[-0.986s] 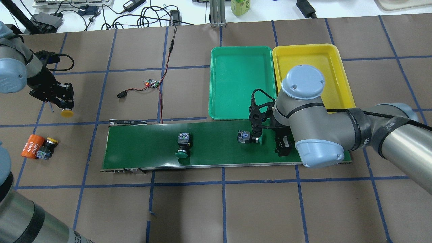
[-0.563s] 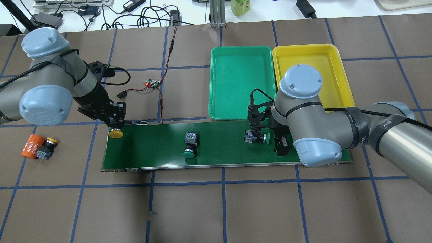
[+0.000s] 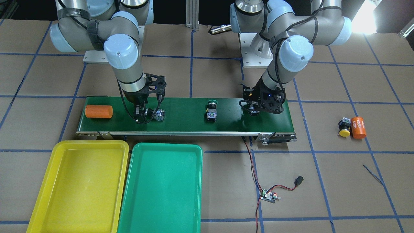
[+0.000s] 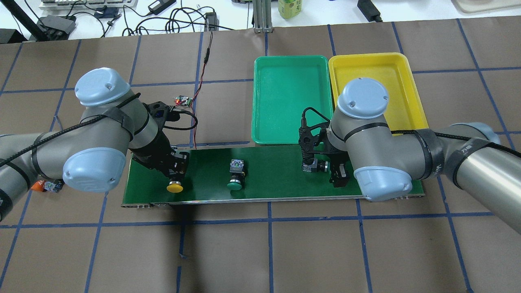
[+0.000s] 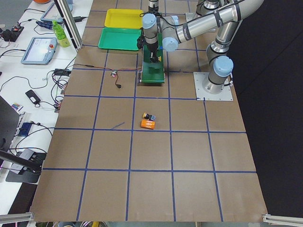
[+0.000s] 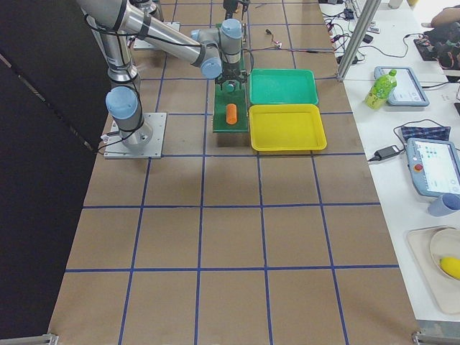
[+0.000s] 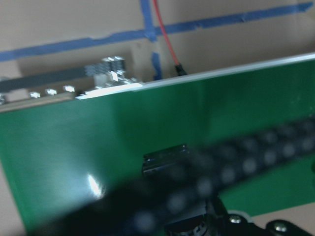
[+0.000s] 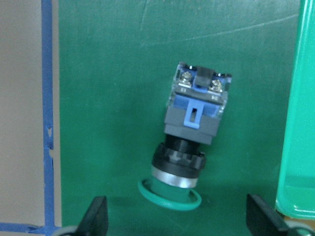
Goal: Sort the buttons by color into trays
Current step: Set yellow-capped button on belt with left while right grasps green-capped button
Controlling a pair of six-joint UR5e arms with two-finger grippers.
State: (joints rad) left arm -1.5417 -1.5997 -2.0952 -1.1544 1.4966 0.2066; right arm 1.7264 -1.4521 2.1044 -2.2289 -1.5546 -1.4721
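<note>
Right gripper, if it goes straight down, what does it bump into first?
Most likely the grey-bodied, green-capped push-button. It lies on its side on the dark-green conveyor belt, between the open fingers of the right gripper. Height is hard to judge.

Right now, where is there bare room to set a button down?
Both trays are bare: green tray, yellow tray. The belt is free between the middle green button and the other green button by the right fingers. Crowded: the belt end where the left fingers hold the yellow button.
</note>
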